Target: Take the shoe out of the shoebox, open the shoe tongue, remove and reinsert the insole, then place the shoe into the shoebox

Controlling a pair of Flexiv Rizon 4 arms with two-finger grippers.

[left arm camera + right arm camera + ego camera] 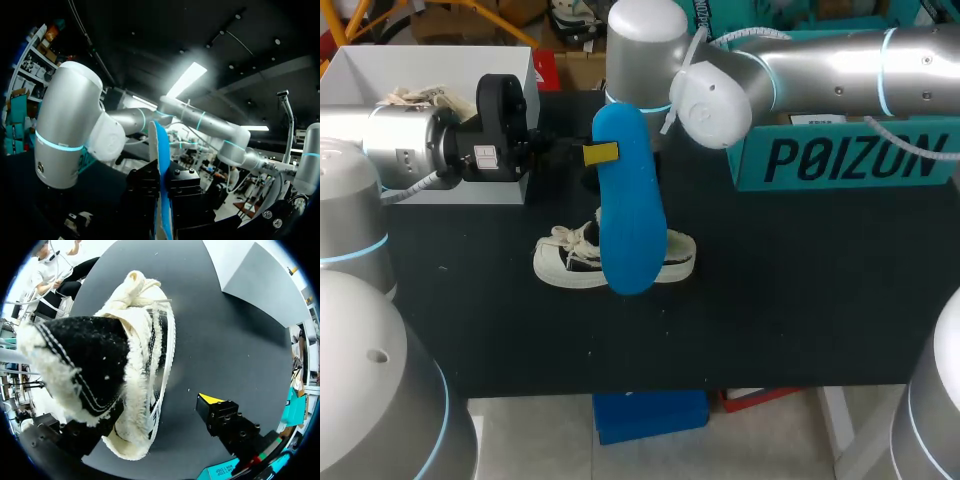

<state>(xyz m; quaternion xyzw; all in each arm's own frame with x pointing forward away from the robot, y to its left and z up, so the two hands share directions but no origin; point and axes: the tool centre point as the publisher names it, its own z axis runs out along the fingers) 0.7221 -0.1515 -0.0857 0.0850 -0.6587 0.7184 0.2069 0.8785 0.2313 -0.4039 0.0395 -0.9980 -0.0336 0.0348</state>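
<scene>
A blue insole (625, 200) hangs upright above the middle of the table, with my left gripper (601, 153) shut on its upper edge. In the left wrist view the insole (161, 160) stands on edge, clamped between the black fingers (145, 187). Beneath it a white and black shoe (570, 258) lies on the dark table. My right gripper (145, 415) is open around the shoe's frayed tongue (95, 360); one yellow-tipped finger (212, 402) stands clear beside the sole, the other is hidden behind the shoe. In the head view the insole hides this gripper.
The white shoebox (360, 80), with crumpled paper (420, 98) inside, stands at the back left behind my left arm. A teal box (850, 155) stands at the back right. A corner of the white box (250, 275) shows beyond the shoe.
</scene>
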